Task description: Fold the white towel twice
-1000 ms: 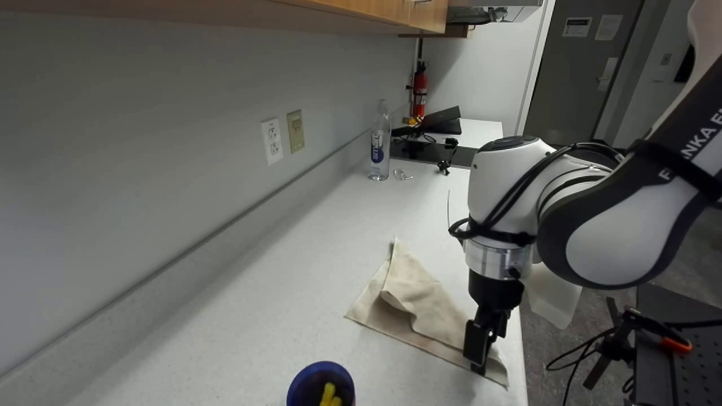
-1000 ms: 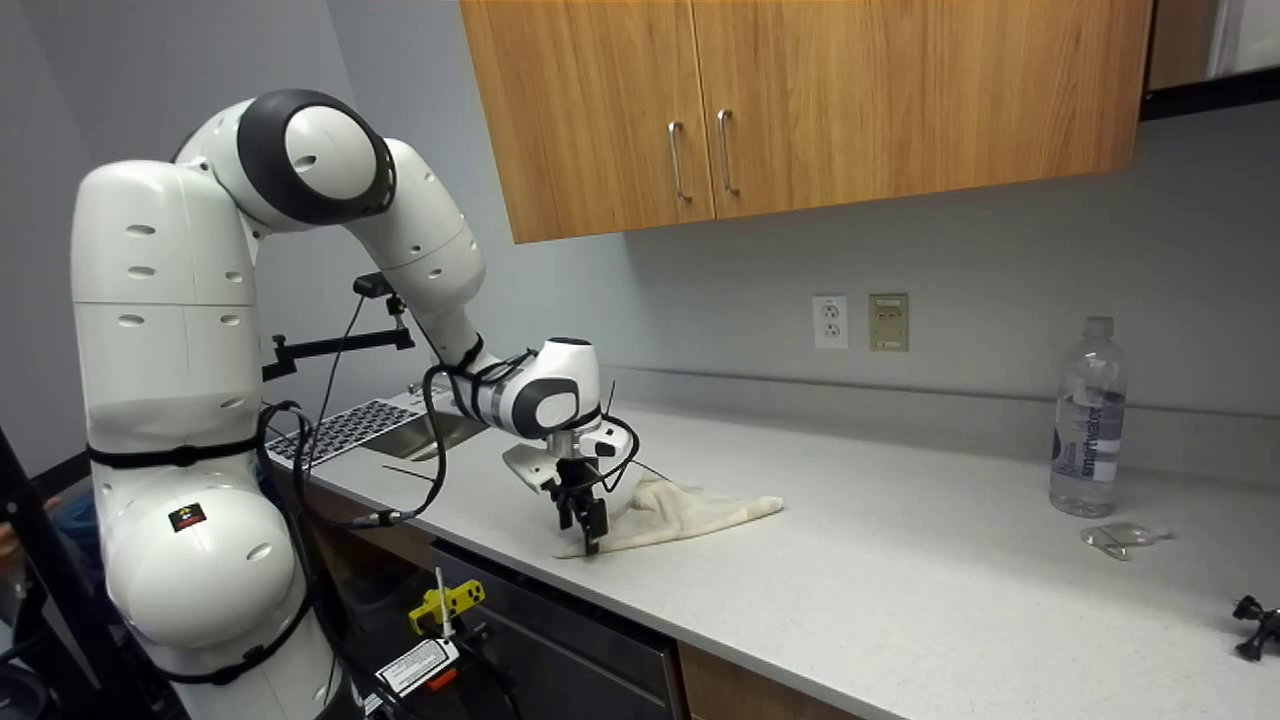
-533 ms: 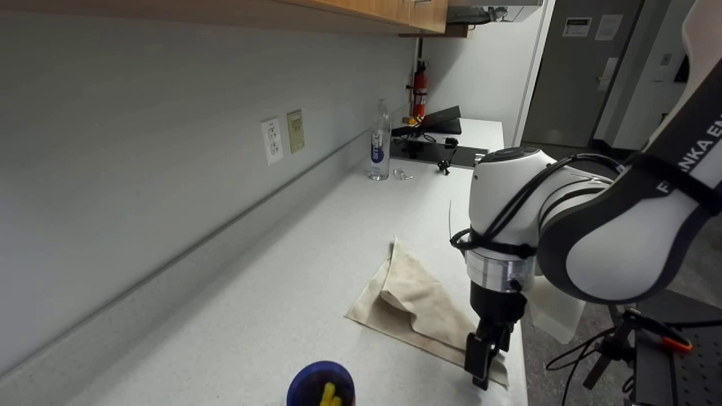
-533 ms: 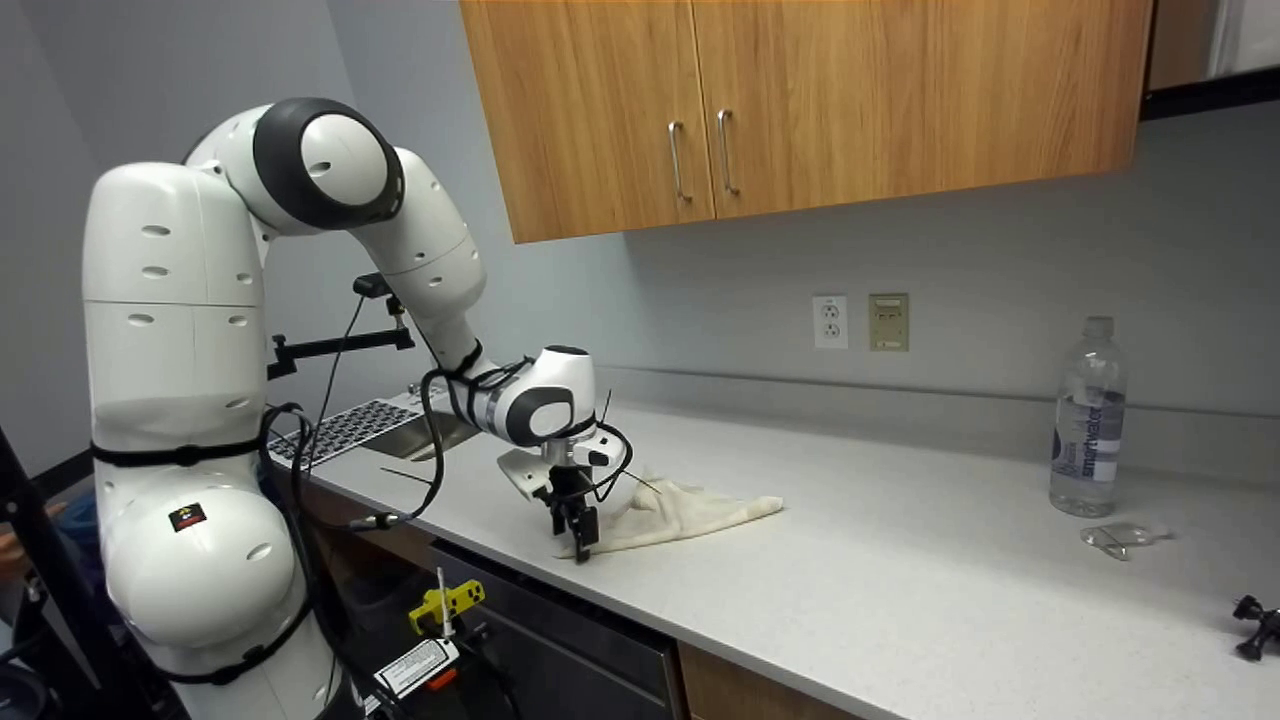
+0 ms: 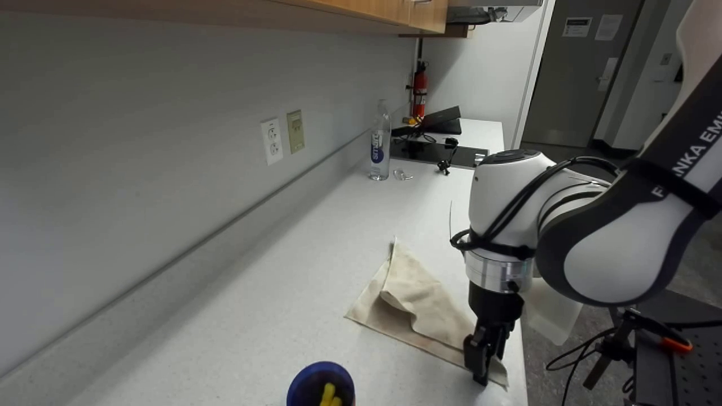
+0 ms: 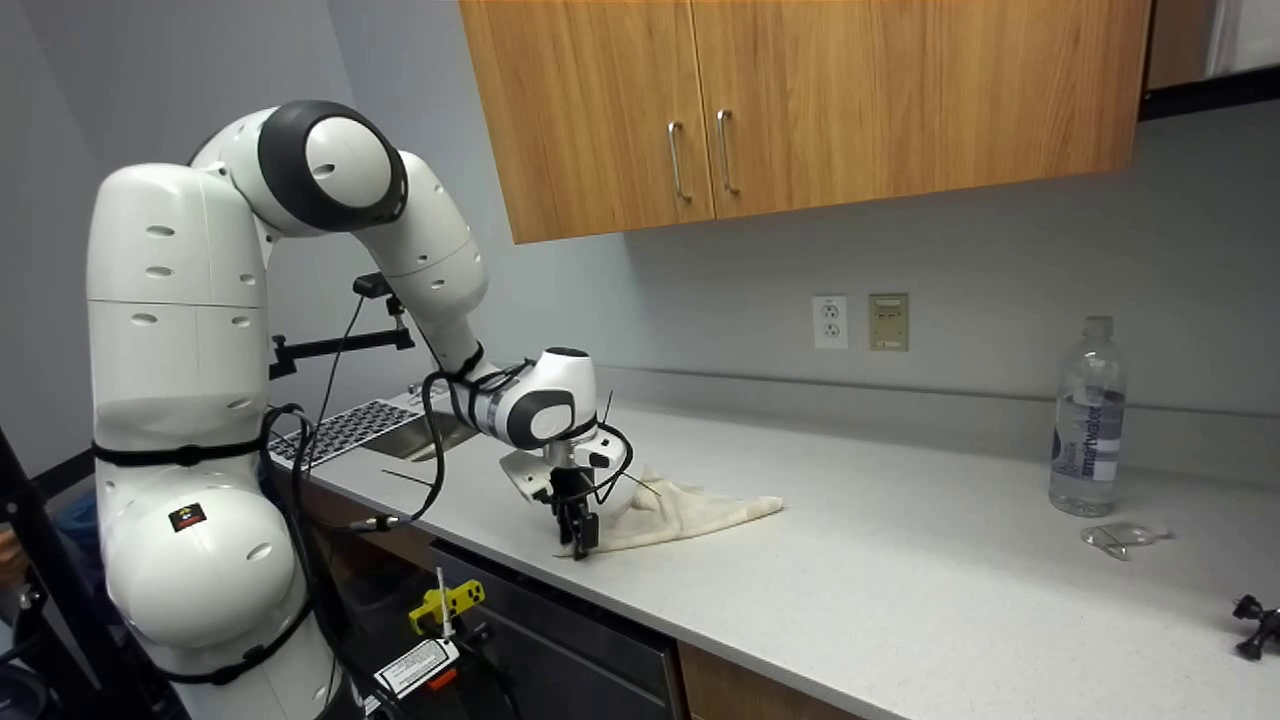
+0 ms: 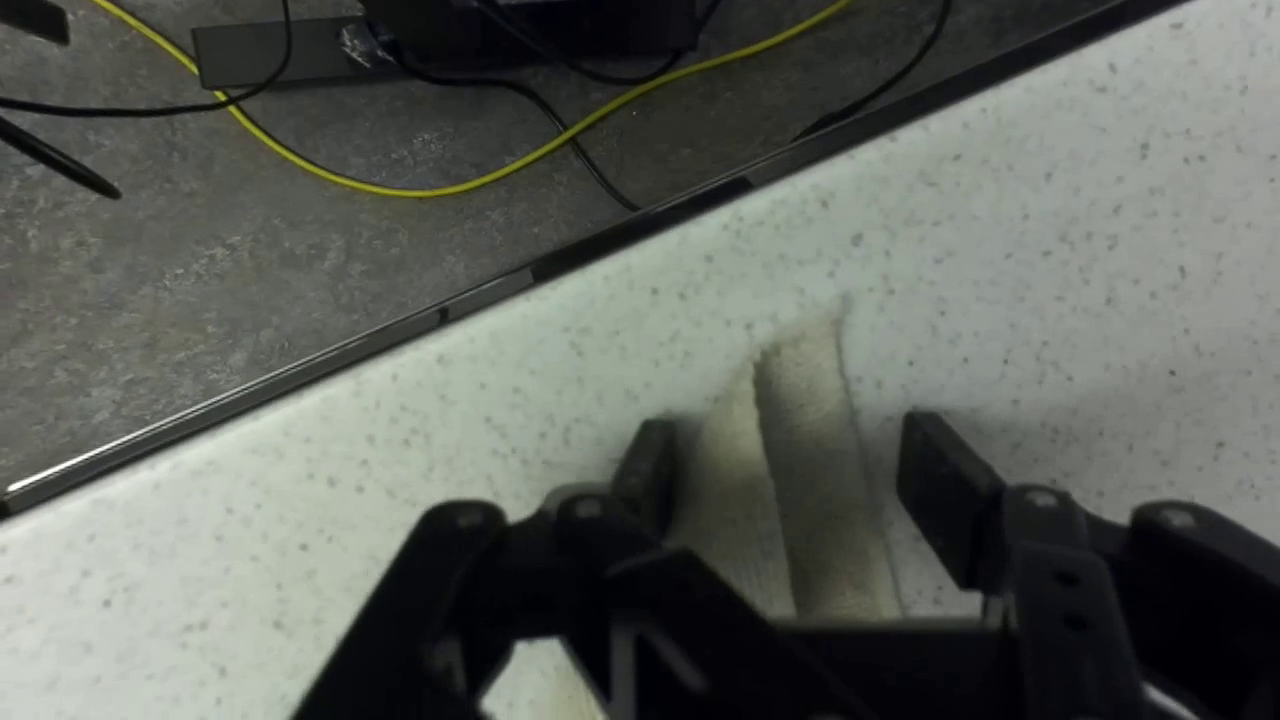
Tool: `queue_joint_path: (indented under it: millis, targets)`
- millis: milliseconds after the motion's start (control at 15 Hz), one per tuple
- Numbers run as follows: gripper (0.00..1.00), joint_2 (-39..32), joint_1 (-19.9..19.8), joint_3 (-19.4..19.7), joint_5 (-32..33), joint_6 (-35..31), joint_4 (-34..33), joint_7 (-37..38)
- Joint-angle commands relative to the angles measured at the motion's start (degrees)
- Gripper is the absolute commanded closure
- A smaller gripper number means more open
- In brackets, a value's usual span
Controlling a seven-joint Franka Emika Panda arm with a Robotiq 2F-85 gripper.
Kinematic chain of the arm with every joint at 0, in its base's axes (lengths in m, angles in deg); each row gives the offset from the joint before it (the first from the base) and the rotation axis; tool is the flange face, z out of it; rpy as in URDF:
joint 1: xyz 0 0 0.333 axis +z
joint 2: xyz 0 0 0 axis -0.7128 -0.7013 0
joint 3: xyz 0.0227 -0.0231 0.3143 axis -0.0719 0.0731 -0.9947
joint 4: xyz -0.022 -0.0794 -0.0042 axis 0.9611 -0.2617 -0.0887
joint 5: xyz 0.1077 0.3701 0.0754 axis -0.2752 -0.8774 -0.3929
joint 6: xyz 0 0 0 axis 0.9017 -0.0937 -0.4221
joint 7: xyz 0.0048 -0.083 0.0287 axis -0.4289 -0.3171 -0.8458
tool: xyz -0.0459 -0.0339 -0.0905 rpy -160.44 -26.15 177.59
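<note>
The white towel (image 5: pixel 426 310) is a beige cloth with faint stains. It lies partly folded over on the counter, with a raised fold near its middle; it also shows in an exterior view (image 6: pixel 690 512). My gripper (image 5: pixel 482 366) points down at the towel's corner by the counter's front edge, and shows there too in an exterior view (image 6: pixel 580 545). In the wrist view the gripper (image 7: pixel 788 430) is open. Its fingers stand on either side of the towel's narrow corner (image 7: pixel 815 500), which shows two layers. The left finger is close to the cloth; a gap lies by the right finger.
A blue cup (image 5: pixel 321 383) with yellow things in it stands at the near end of the counter. A water bottle (image 6: pixel 1088 430) stands by the wall. The counter's front edge (image 7: pixel 540 275) runs just beyond the towel corner. Wooden cabinets (image 6: pixel 800 110) hang above.
My gripper has moved down and slightly toward the counter's front edge, at the towel's corner. The towel has not visibly moved.
</note>
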State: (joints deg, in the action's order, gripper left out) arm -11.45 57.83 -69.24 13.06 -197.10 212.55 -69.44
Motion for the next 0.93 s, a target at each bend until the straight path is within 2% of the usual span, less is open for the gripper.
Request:
queue_joint_path:
  millis: [0, 267, 533, 867]
  targets:
    - [0.71, 0.4, 1.2, 0.9, 0.7, -1.8, 1.0, 2.7]
    - [0.99, 2.1, 2.4, 1.6, 2.6, 0.2, 2.3, 5.7]
    - [0.99, 4.7, 2.5, 1.3, 3.8, 2.7, 5.1, 6.4]
    - [0.99, 8.3, 2.2, -0.8, 2.8, 9.7, 9.3, 4.9]
